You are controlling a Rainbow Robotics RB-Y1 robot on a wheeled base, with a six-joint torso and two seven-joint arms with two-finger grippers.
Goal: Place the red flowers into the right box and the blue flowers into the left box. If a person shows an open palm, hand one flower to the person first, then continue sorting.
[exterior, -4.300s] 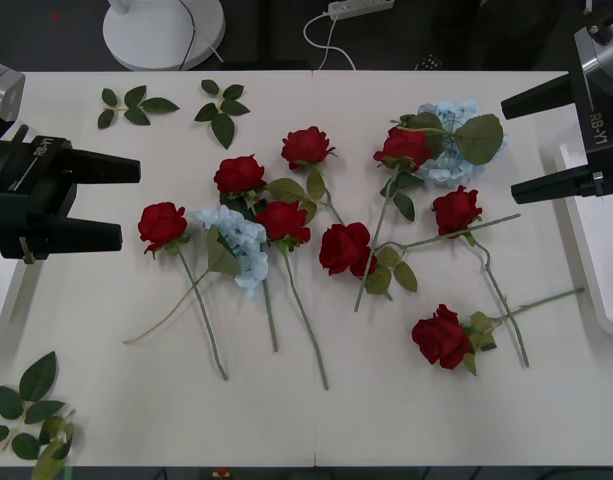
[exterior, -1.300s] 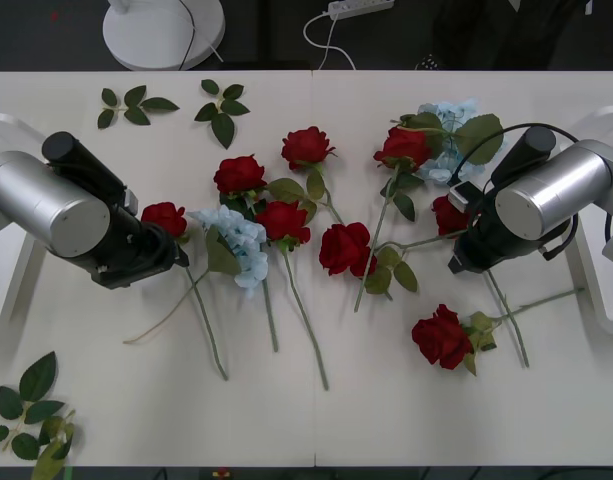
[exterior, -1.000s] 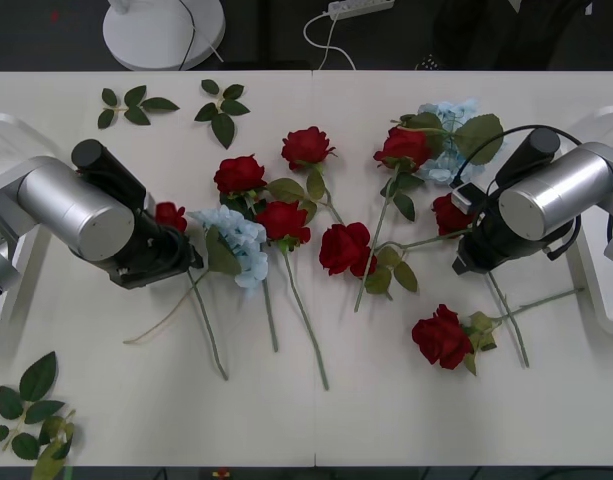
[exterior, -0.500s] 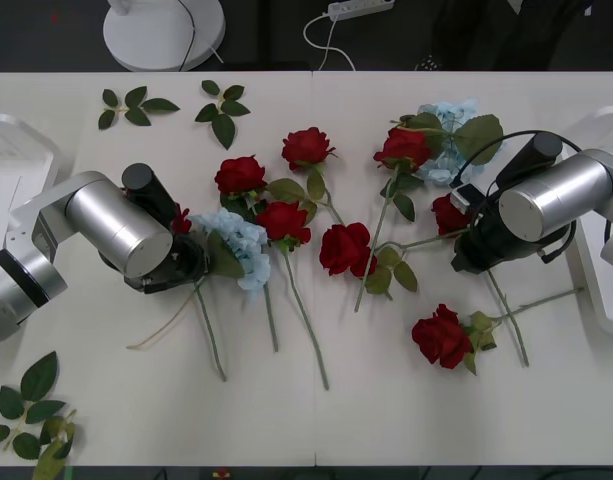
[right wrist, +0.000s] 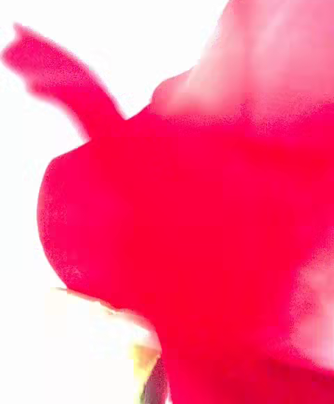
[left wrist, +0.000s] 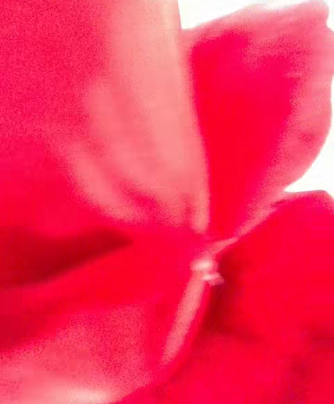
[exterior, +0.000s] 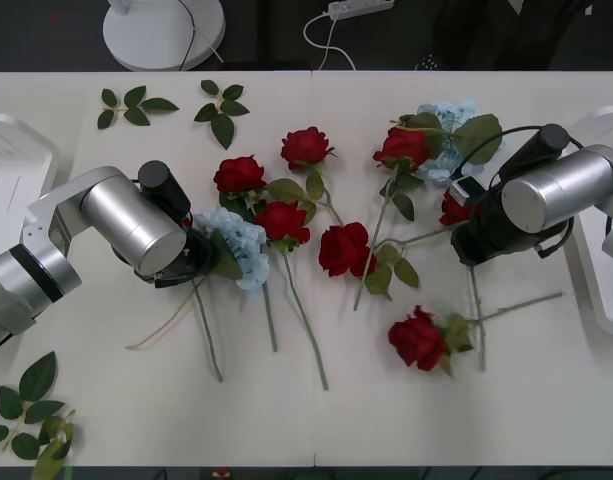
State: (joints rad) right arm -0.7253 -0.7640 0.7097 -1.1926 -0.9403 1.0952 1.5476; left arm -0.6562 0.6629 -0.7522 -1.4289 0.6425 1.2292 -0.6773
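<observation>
Several red flowers (exterior: 346,248) lie scattered across the white table. One blue flower (exterior: 238,240) lies left of centre, another (exterior: 452,122) right of centre near the back. My left gripper (exterior: 186,260) is down on the leftmost red rose beside the blue cluster, and that rose's petals (left wrist: 167,237) sit right against the left wrist camera. My right gripper (exterior: 467,236) is down on a red rose (exterior: 454,209), whose petals (right wrist: 195,237) are close up in the right wrist view. The left box (exterior: 16,160) is at the left edge. At the right edge is the right box (exterior: 592,290).
Loose green leaf sprigs lie at the far left (exterior: 134,104), beside them (exterior: 222,108) and at the near left corner (exterior: 26,405). A red rose (exterior: 418,338) lies near the front right. A white stand base (exterior: 164,30) and a power strip (exterior: 358,8) are beyond the table.
My left arm has swung right and lowered over the leftmost rose, covering it. The right arm lowered onto a red rose; the stem under it swung toward me and the front-right rose slid left.
</observation>
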